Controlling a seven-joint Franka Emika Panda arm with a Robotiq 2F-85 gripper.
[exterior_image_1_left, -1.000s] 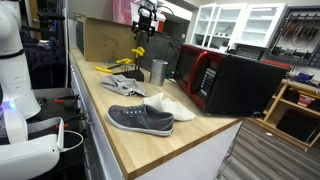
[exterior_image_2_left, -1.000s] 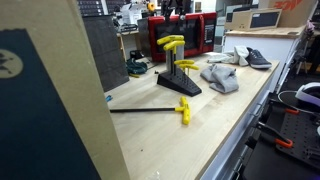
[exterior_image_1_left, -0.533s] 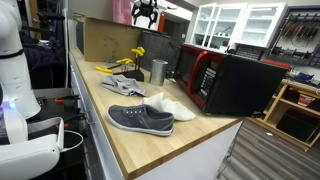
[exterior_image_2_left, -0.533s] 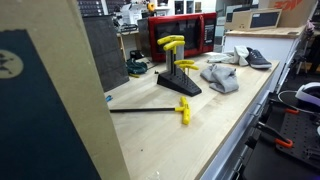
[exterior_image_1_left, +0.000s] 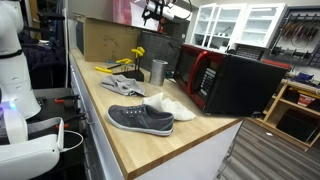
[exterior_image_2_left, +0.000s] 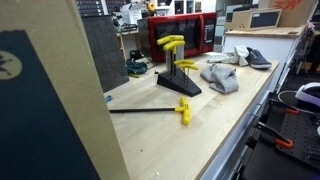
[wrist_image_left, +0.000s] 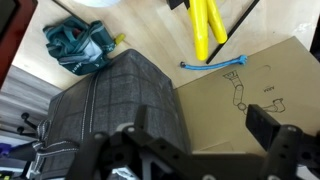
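Risen and drifted right since second ago: gripper (exterior_image_1_left: 153, 10), now at top edge in exterior view, high over far end of table (exterior_image_1_left: 200, 135). Fully spread, holding nothing. Directly beneath in wrist view: grey checked box (wrist_image_left: 120, 105), offset left of gripper centre, long axis diagonal, lower left to upper right. Beyond box: teal bundle (wrist_image_left: 80, 45), yellow hex keys (wrist_image_left: 207, 30). Well apart from all.

Gripper (wrist_image_left: 200, 128), as I see it in the wrist view: matte black throughout. Two blocky fingers (wrist_image_left: 268, 122) with squared edges, carried on open linkage bars with gaps between them. No markings or cables that I can make out. In an exterior view the gripper (exterior_image_1_left: 152, 10) shows only as a small dark shape; detail is too small to tell.
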